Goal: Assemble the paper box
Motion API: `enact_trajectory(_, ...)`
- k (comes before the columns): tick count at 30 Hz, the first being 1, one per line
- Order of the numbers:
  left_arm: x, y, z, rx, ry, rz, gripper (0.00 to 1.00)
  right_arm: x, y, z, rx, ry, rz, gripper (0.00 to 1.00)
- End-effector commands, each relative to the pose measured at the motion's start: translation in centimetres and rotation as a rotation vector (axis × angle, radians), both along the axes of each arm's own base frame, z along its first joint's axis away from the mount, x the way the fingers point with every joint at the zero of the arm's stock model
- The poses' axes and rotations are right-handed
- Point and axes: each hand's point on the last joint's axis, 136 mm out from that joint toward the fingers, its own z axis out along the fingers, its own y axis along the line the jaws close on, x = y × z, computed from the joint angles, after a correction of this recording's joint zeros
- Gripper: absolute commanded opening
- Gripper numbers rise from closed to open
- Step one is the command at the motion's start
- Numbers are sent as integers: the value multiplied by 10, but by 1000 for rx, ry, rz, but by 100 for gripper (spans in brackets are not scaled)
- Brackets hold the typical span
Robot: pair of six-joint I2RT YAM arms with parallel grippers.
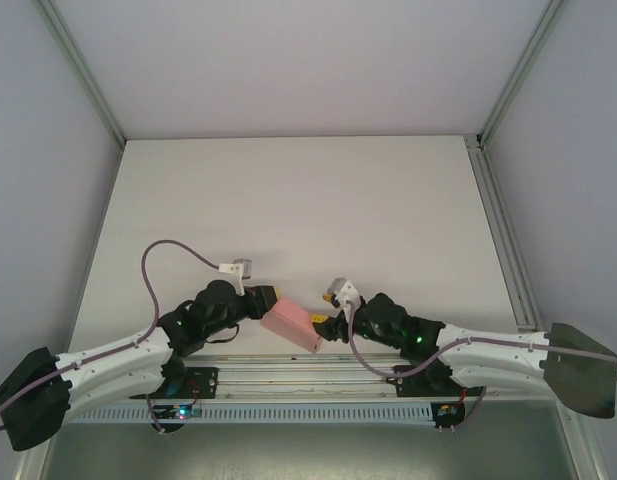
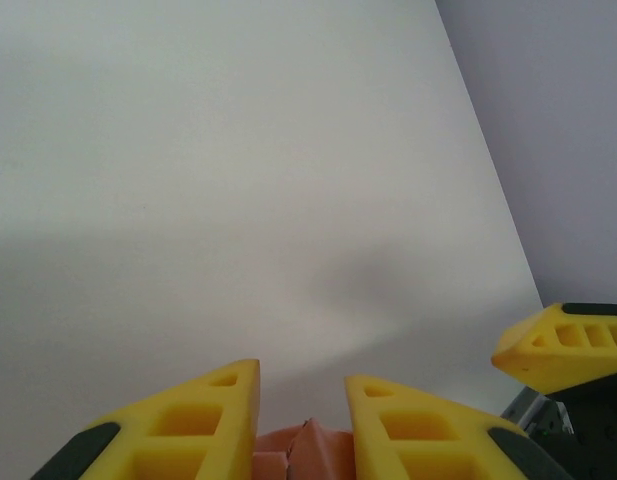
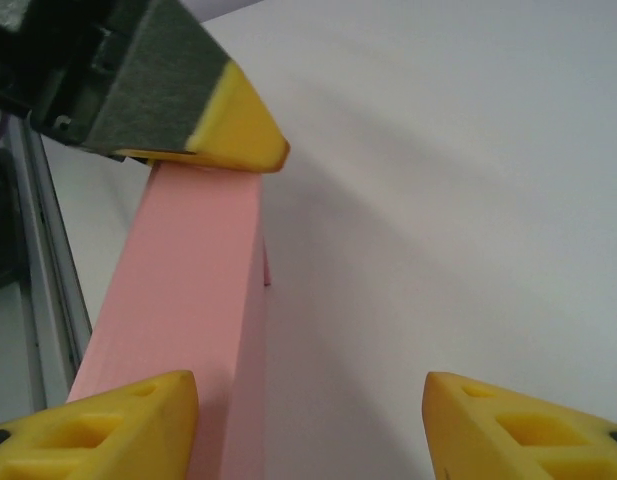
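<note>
1. Top view: the paper box [image 1: 291,324] is a small, closed pink block. It lies slantwise over the near edge of the white table [image 1: 288,200], between the two arms. The left gripper [image 1: 268,300] meets the box's upper left end. The right gripper [image 1: 326,322] is at its lower right end. From here I cannot tell whether the box rests on the table or is held above it.

2. Left wrist view: the left gripper [image 2: 301,385] has its two yellow fingers [image 2: 208,410] close together. Pink card of the paper box [image 2: 303,455] is pinched between them at the bottom edge, so this gripper is grasping the box. One yellow finger [image 2: 563,345] of the right gripper shows at the right edge, apart from the left fingers. Bare table [image 2: 238,150] lies beyond.

3. Right wrist view: the right gripper [image 3: 310,385] has its fingers partly open, closing. The paper box [image 3: 188,280] runs up from just beside the gripper's left finger [image 3: 128,420]. The other finger [image 3: 518,420] is well apart from the box, over bare table. At the far end of the box, a yellow-tipped finger [image 3: 233,130] of the left gripper presses on its top face.
</note>
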Motion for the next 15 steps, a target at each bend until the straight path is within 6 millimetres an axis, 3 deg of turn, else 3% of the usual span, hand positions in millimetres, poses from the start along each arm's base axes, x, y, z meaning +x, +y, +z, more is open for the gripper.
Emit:
enact_trajectory(1,-22,29,-59,169,165,39,19,-23,-28,-70,-319,-26,77,61)
enact_trajectory(6,-23,28,-55,153,163,37,21,-24,-24,-84,-375,-12,89,60)
enact_trajectory(12,-19,18,-39,111,154,24,49,-24,-15,-93,-451,-22,113,54)
enact_trajectory(15,-17,17,-35,72,153,48,48,-25,-15,-94,-450,-24,118,54)
